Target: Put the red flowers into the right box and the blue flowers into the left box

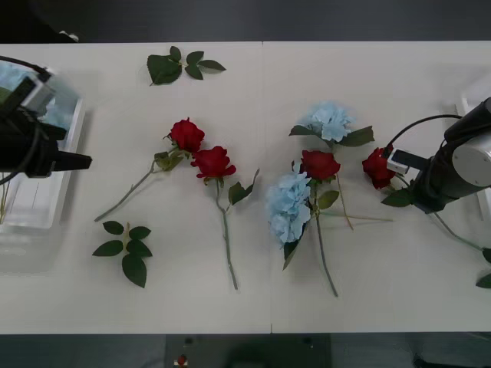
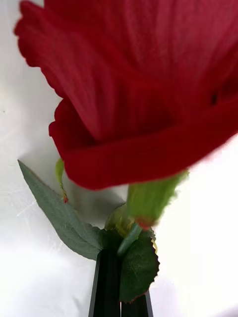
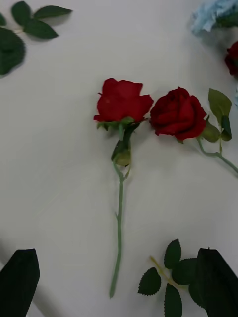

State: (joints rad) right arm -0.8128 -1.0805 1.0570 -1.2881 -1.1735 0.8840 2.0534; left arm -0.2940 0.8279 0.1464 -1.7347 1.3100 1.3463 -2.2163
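Observation:
My right gripper point(image 1: 403, 190) hangs above the table's right side, shut on the stem of a red flower point(image 1: 377, 166) just under its bloom point(image 2: 148, 89). Its black fingers point(image 2: 106, 287) pinch stem and leaves. Three more red flowers lie on the table point(image 1: 186, 135) point(image 1: 213, 162) point(image 1: 320, 164), two of them below my left wrist point(image 3: 121, 101) point(image 3: 178, 113). Two blue flowers point(image 1: 330, 120) point(image 1: 289, 208) lie mid-right, and another point(image 1: 14, 77) rests in the left box point(image 1: 46, 207). My left gripper point(image 1: 77, 161) point(image 3: 116, 252) is open beside that box. The right box point(image 1: 466, 103) shows at the right edge.
Loose green leaf sprigs lie at the back left point(image 1: 176, 65) and front left point(image 1: 126, 247), and another leaf point(image 1: 485, 280) at the right edge. The held flower's stem point(image 1: 453, 234) trails toward the front right. The red flower in the middle lies across a blue flower's stem.

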